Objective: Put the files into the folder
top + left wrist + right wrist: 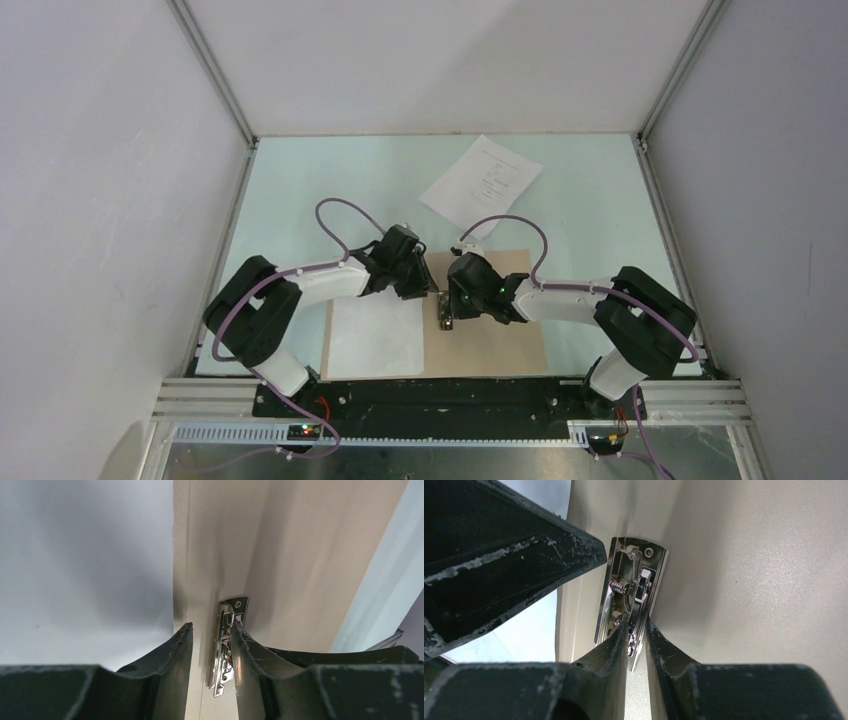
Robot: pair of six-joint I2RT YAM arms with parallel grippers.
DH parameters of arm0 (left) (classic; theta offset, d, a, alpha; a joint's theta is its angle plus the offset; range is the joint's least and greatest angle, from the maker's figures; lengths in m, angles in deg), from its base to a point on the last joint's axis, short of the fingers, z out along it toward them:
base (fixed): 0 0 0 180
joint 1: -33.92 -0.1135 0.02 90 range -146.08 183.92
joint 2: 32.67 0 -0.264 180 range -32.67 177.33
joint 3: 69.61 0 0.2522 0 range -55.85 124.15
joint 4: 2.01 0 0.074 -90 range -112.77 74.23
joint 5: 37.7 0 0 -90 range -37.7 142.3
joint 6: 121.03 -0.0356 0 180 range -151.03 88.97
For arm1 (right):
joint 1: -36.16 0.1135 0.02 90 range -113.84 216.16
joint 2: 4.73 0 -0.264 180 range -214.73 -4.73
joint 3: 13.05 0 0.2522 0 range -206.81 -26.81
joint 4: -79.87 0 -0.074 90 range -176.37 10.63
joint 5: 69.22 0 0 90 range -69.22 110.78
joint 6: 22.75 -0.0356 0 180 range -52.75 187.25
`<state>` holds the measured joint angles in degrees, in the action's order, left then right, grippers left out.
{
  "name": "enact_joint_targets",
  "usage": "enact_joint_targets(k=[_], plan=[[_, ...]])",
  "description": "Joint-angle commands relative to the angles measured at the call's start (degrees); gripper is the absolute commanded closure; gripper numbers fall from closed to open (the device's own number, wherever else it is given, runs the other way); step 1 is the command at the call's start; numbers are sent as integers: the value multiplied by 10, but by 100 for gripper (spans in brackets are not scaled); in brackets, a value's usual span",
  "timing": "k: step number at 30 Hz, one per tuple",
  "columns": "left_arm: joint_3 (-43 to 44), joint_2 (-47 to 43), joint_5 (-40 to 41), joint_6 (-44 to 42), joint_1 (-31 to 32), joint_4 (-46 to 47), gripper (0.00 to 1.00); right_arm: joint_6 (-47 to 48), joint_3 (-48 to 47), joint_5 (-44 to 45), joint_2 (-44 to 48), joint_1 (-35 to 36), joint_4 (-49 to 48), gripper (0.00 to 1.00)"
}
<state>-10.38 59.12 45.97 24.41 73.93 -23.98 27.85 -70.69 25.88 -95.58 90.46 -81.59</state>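
- The folder lies open at the near edge of the table, with its tan inside facing up.
- We spot the blank sheet on the folder's left half. The printed sheet lies well apart on the far side of the table.
- Over at the spine, the right gripper is drawn in narrow, and its fingertips are opening around the lever of the metal clip.
- The left gripper hovers over the same clip with its jaws partly apart, holding nothing. One finger is against or just beside the clip, and we cannot tell which.
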Motion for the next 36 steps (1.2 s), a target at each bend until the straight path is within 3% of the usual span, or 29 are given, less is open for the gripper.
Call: enact_joint_targets(k=[1,12,26,34,36], plan=[[26,11,24,-16,4,20,60,26,-4,-13,22,-12,19,76],[29,26,61,-99,18,-18,63,-43,-4,28,107,-35,51,72],[67,36,101,-123,67,-29,64,-18,-4,29,151,-52,97,72],[76,63,130,-106,76,-59,71,-19,5,29,169,-51,94,73],[76,69,144,-91,76,-65,77,-20,8,29,174,-49,94,73]])
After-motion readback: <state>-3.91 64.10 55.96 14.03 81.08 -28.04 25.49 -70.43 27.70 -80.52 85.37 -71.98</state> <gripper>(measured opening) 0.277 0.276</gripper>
